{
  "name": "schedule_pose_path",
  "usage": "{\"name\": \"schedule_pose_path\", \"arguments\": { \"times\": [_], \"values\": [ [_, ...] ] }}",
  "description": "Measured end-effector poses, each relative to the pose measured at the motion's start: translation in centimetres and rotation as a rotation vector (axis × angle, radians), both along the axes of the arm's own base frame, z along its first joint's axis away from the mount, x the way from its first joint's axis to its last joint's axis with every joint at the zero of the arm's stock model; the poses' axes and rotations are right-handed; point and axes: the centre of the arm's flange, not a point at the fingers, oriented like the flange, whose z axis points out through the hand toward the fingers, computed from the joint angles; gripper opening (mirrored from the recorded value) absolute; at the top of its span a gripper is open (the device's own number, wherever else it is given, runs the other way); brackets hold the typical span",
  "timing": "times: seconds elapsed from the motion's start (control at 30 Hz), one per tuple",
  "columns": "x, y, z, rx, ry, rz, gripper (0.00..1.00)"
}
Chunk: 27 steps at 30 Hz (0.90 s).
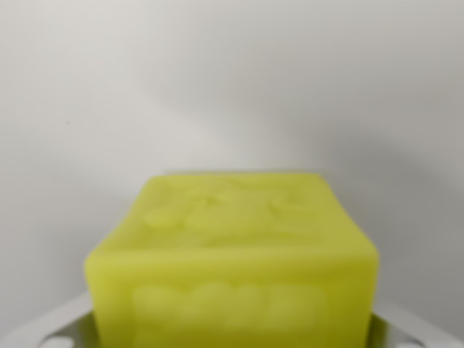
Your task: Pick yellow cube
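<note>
Wrist view | yellow cube (235, 268) blurred, close | embossed faces toward camera, upward

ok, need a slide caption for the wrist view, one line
Wrist view: blurred close-up of yellow cube with embossed faces, over a plain white surface.

No text, number or brand can be read in the wrist view. The yellow cube (235, 261) carries raised relief marks on its top face and a row of embossed shapes along its front face, but both are too blurred to make out.
</note>
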Motion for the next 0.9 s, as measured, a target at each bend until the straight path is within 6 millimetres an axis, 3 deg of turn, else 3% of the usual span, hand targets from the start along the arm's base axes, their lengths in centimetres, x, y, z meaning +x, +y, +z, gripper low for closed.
{"name": "schedule_pose_path", "arguments": {
  "times": [0.9],
  "values": [
    [0.0,0.0,4.5,0.0,0.0,0.0,0.0]
  ]
}}
